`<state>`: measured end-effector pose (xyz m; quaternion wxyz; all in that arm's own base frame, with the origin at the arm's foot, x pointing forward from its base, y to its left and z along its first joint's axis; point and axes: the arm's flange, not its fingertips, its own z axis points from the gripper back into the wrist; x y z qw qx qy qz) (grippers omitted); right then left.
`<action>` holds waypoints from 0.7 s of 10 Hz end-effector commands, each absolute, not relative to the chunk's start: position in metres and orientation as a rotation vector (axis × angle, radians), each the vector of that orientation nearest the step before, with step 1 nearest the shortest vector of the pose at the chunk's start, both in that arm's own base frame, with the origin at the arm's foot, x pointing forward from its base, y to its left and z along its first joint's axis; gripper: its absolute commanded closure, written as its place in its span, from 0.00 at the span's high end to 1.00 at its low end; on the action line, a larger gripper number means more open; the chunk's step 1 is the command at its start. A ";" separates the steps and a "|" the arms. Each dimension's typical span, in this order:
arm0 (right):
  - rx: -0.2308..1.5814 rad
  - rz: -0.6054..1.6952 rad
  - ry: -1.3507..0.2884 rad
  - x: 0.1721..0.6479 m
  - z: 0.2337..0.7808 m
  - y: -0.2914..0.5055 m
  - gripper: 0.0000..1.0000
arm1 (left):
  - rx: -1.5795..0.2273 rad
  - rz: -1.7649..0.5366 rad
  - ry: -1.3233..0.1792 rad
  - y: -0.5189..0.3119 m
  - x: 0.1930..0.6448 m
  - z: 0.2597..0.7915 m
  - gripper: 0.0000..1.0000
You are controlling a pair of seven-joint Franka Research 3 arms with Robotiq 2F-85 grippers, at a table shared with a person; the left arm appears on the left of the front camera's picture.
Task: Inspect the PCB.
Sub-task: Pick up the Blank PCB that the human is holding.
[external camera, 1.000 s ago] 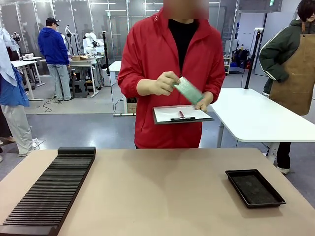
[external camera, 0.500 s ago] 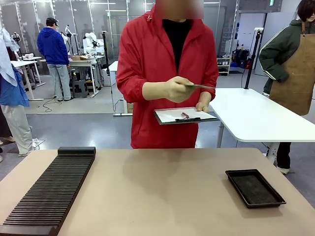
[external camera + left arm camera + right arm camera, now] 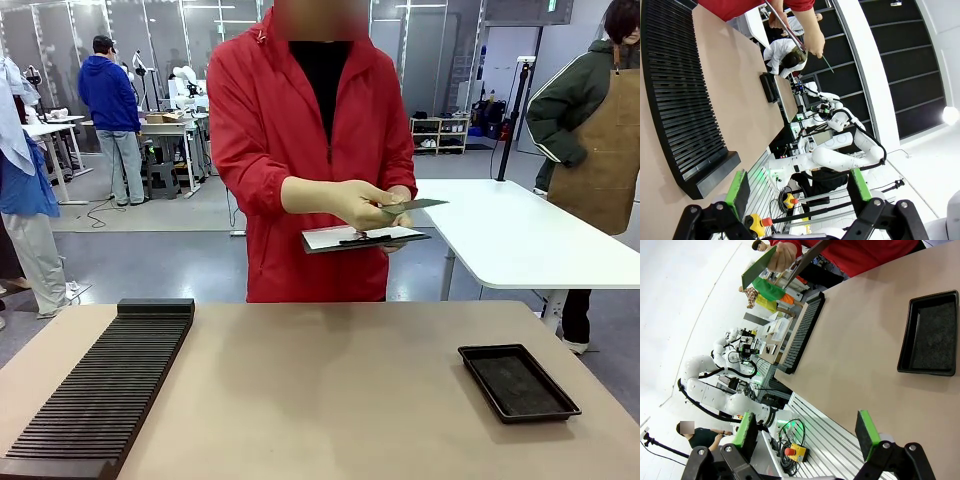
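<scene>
In the front view the PCB (image 3: 414, 205) is off the table (image 3: 330, 380), pinched at one short end by the person's hand (image 3: 358, 205) just above the clipboard (image 3: 365, 238); it lies close to flat and is seen nearly edge-on, its long axis running sideways across the picture with the free end pointing toward the robot's right; a hold on one end alone looks like the weak point, and I judge that a slip could drop the board onto the clipboard or the floor rather than into the black tray (image 3: 518, 382), which sits well apart on the table's right side; held this flat, its faces are hard to read from here, so a fault might go unnoticed; in the left wrist view the left gripper (image 3: 799, 186) has its jaws spread wide with nothing between the green pads, the slotted rack (image 3: 685, 100) lies on the table ahead, and the board shows far off as a thin sliver past the hand, too slim to judge; in the right wrist view the right gripper (image 3: 806, 432) also gapes and carries nothing, and the board's green underside shows at the top, its long axis slanting, high over the table; any reach toward it would risk meeting the person's hand.
</scene>
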<state>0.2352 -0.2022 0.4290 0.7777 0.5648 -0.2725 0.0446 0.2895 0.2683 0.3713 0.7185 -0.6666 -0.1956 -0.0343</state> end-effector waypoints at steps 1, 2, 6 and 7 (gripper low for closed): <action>1.227 0.104 -0.603 0.235 0.430 -0.203 1.00 | -1.457 -0.093 -0.423 0.269 0.288 0.375 1.00; 1.227 0.104 -0.603 0.235 0.430 -0.203 1.00 | -1.457 -0.093 -0.423 0.269 0.288 0.375 1.00; 1.386 0.073 -0.427 0.247 0.467 -0.187 1.00 | -1.457 -0.093 -0.423 0.269 0.288 0.375 1.00; 1.442 0.046 -0.361 0.254 0.483 -0.181 1.00 | -1.457 -0.093 -0.423 0.269 0.288 0.375 1.00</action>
